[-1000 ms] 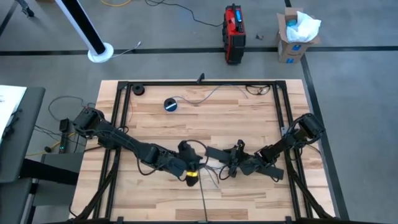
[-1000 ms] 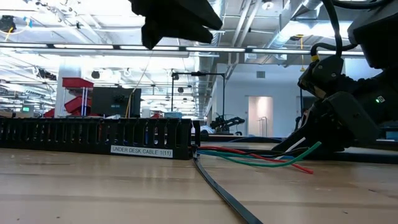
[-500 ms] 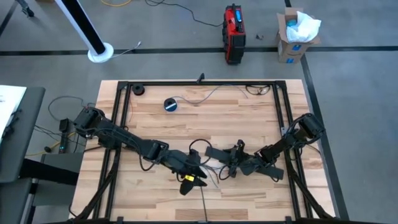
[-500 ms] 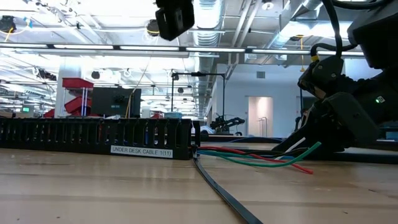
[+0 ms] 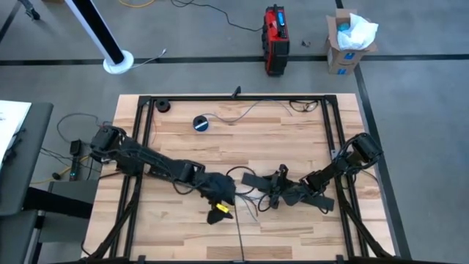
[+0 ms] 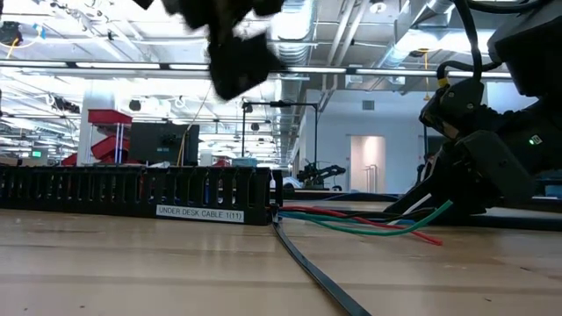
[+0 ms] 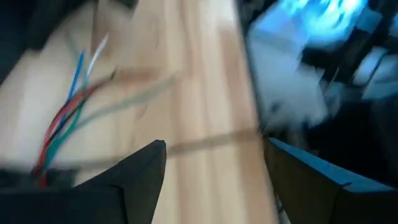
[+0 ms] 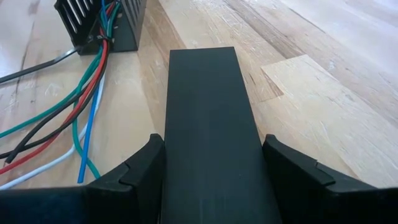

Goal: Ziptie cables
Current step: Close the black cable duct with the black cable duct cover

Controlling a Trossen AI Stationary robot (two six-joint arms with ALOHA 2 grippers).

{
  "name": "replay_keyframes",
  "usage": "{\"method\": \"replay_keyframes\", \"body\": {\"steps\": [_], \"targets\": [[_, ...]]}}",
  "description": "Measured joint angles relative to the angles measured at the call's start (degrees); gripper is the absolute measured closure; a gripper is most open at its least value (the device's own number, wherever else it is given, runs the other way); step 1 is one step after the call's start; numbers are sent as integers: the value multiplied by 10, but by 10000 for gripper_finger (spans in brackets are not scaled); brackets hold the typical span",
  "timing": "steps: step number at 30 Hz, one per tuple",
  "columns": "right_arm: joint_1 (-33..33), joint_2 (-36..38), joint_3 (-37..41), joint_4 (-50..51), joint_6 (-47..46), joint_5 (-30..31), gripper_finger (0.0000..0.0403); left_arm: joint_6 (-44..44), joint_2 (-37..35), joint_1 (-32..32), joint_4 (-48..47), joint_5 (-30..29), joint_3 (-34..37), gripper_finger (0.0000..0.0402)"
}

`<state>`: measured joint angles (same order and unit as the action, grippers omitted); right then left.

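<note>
The cables [image 8: 74,118] are thin red, green, blue, white and dark wires. They come out of the end of a black slotted duct [image 8: 99,25] and fan out over the wood [image 6: 369,221]. My right gripper [image 5: 272,188] is right of the table's middle, shut on a flat black strip [image 8: 208,118]. My left gripper [image 5: 218,213] hovers open above the table, near the front. The cables [image 7: 68,118] lie ahead of it and nothing is between its fingers. My right gripper holds the flat black strip partway along, with one finger [image 8: 134,174] on each long edge. The fingers lie level, pointing toward the table's left, along the strip. The strip runs straight ahead, flat side up, just over the wood.
A long narrow black band [image 6: 316,268] lies on the wood, running from the duct to the near edge [image 5: 239,238]. The duct carries a white label [image 6: 200,213]. A small blue tape roll [image 5: 201,122] sits a little left of centre. A black frame [image 5: 234,97] borders the table.
My left arm has swung over the table's middle, and its gripper has turned and tipped while shifting slightly toward the left edge. My right gripper, the strip and the cables have stayed where they were.
</note>
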<state>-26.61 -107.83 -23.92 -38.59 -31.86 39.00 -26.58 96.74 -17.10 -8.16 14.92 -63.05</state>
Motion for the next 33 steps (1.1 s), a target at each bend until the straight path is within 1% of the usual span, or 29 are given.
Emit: {"method": "replay_keyframes", "body": {"steps": [2, 5, 9, 11, 12, 14, 16, 18, 21, 25, 28, 33], "targets": [[0, 0, 0, 0, 1, -1, 182, 49, -6, 13, -27, 34, -1, 137], [0, 0, 0, 0, 2, -3, 182, 66, -8, 36, -41, 72, -1, 137], [0, 0, 0, 0, 3, -5, 182, 104, -8, 68, -62, 81, -23, 137], [0, 0, 0, 0, 3, -5, 182, 150, -9, 86, -111, 62, -38, 137], [0, 0, 0, 0, 3, -6, 182, 173, -9, 95, -139, 38, -44, 137], [0, 0, 0, 0, 4, -6, 182, 201, -8, 108, -153, -17, -46, 137], [0, 0, 0, -1, 7, -7, 182, 212, -8, 112, -121, -49, -34, 137], [0, 0, 0, -1, 9, -7, 182, 221, -9, 108, -83, -59, -7, 137], [0, 0, 0, -1, 6, -7, 182, 212, -7, 96, -38, -46, 34, 137], [1, 0, 0, 0, 3, -6, 180, 212, -7, 71, -7, -48, 69, 137], [1, 0, 0, 0, 2, -5, 179, 218, -8, 60, 38, -59, 84, 137], [1, 0, 0, -1, -9, -3, 178, 205, -9, 55, 88, -81, 128, 137]]}}
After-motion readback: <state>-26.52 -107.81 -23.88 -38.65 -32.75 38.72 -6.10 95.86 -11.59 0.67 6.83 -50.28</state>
